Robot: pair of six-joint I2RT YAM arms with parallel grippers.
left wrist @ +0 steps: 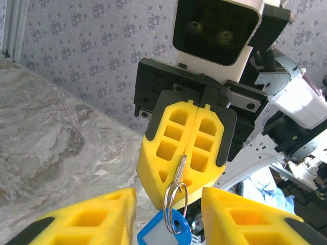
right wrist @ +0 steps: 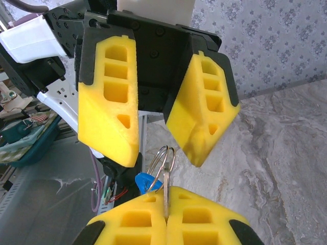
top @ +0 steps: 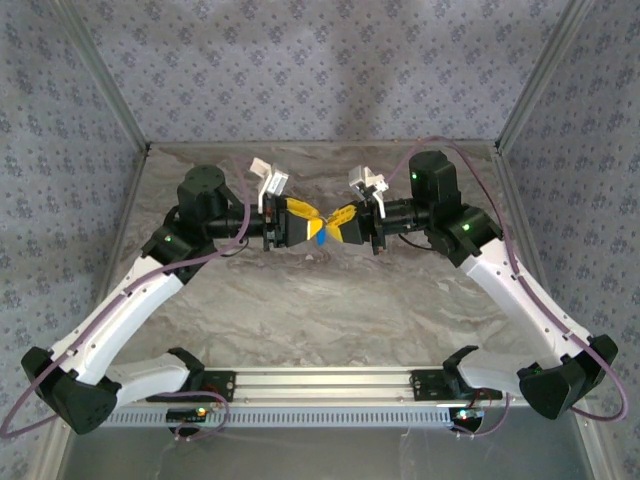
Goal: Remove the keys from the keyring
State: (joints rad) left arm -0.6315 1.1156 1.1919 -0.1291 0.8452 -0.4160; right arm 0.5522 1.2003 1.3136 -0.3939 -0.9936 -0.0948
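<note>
Pinching a thin metal blade, by the look of it the key (left wrist: 180,167), the right gripper (right wrist: 166,200) is pressing its yellow pads (right wrist: 133,224) flat together, with the blade standing out of the seam between them. Facing it tip to tip, the left gripper (right wrist: 163,161) is holding its fingers (right wrist: 110,102) spread. The ring (left wrist: 176,195) is hanging in the gap between them, touching neither as far as I can see. A blue tag (left wrist: 163,232) is dangling off the same ring, just beside the key, low between the left fingers. All of it is hanging in mid-air above the middle of the marble table (top: 320,320).

To my eye the step in hand is getting a hold on the ring so the key can be worked off it. The left fingers are wanting to close on the wire of the ring itself, not on the tag, which would only swivel. Then the key is needing to be fed round the coil, not tugged straight.

What is standing in the way is mostly lack of room. Four bulky pads are crowding a very small ring, and the tag is sharing the coil with the key. The patterned walls (top: 320,70) are standing well apart from the work.
</note>
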